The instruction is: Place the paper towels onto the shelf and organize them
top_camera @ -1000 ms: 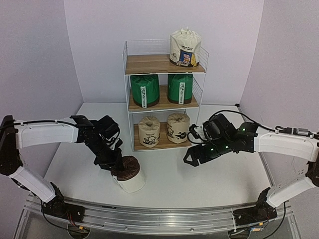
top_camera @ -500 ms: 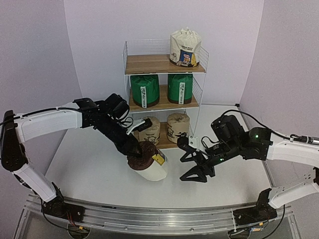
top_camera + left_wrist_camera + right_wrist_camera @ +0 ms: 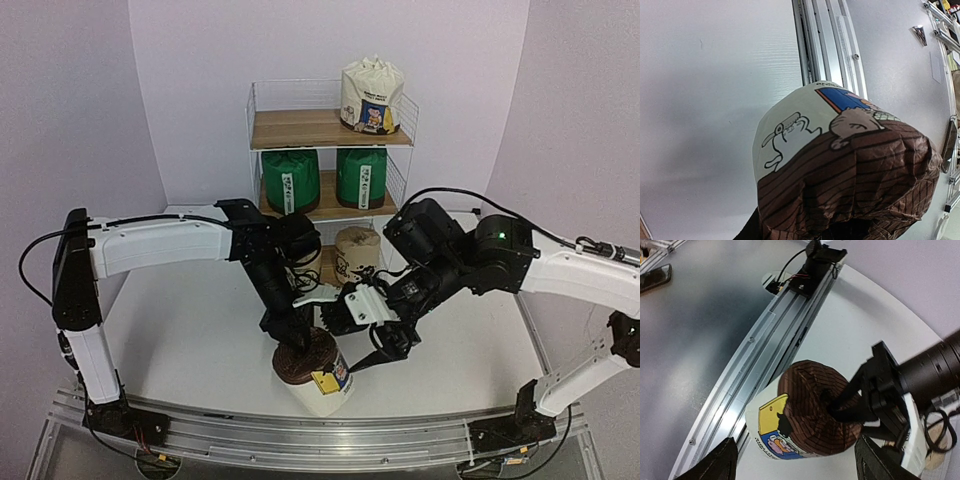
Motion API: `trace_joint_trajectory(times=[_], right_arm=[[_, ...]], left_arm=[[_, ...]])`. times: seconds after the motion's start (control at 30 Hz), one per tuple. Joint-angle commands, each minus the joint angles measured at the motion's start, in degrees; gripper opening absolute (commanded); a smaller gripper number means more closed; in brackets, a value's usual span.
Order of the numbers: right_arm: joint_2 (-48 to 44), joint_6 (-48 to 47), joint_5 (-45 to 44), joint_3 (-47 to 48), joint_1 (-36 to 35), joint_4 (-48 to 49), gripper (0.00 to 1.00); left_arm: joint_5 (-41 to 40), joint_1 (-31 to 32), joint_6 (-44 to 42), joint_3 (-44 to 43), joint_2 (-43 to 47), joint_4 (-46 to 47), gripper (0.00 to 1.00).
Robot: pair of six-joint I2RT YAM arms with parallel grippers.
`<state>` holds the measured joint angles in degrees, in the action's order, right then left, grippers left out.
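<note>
A white paper towel roll with a brown top (image 3: 318, 375) hangs tilted near the table's front edge. My left gripper (image 3: 296, 346) is shut on its crumpled brown top (image 3: 810, 405), and the roll fills the lower middle of the left wrist view (image 3: 840, 165). My right gripper (image 3: 358, 338) stands open just right of the roll, its fingertips (image 3: 720, 464) spread either side of it without touching. The shelf (image 3: 295, 128) stands at the back. It holds a white roll (image 3: 372, 95) on top, two green rolls (image 3: 291, 180) in the middle and a beige roll (image 3: 357, 255) at the bottom. A second beige roll is mostly hidden by my left arm.
An aluminium rail (image 3: 300, 440) runs along the near edge, right under the held roll (image 3: 775, 350). The left half of the top board is bare. Lilac walls close in behind and on both sides.
My left arm carried the brown-topped roll from front left to front centre, tilting it. My right arm swung in from the right, and its open gripper now flanks the roll.
</note>
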<state>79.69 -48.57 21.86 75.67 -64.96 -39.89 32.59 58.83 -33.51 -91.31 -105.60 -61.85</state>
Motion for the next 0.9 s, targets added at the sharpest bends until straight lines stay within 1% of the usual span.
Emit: trace_joint_trajectory(times=[0.0,0.13,0.33,0.47,0.6,0.73,0.87], right_arm=[[4.3,-10.4,-7.9,7.1,-6.1,-12.4,0.78],[8.3,-12.7,-15.5,10.7,-10.5,-18.4,0.75],[13.2,-11.6,-24.5,13.4,-12.8,-18.4,0.69],[14.8,-10.1,-26.8,13.9,-13.1,-17.5,0.64],[14.7,-10.2,-27.1,12.4,-13.4,-14.9,0.61],[14.6,-9.9,-25.9,10.6,-14.5,-12.6,0.58],[14.4,-9.8,-27.3,9.3,-15.6,-11.4,0.56]], left_arm=[[5.0,0.2,-5.1,-5.6,-1.4,-4.5,0.03],[4.6,1.2,-4.7,-4.6,-2.0,-4.2,0.04],[3.6,3.1,-4.1,-4.8,-3.0,-4.5,0.05],[4.0,3.7,-3.7,-5.5,-4.3,-5.1,0.06],[4.9,3.9,-3.9,-6.6,-5.8,-5.7,0.07],[7.1,3.9,-4.7,-7.9,-6.5,-6.6,0.06],[10.7,3.9,-6.4,-8.3,-5.8,-7.4,0.06]])
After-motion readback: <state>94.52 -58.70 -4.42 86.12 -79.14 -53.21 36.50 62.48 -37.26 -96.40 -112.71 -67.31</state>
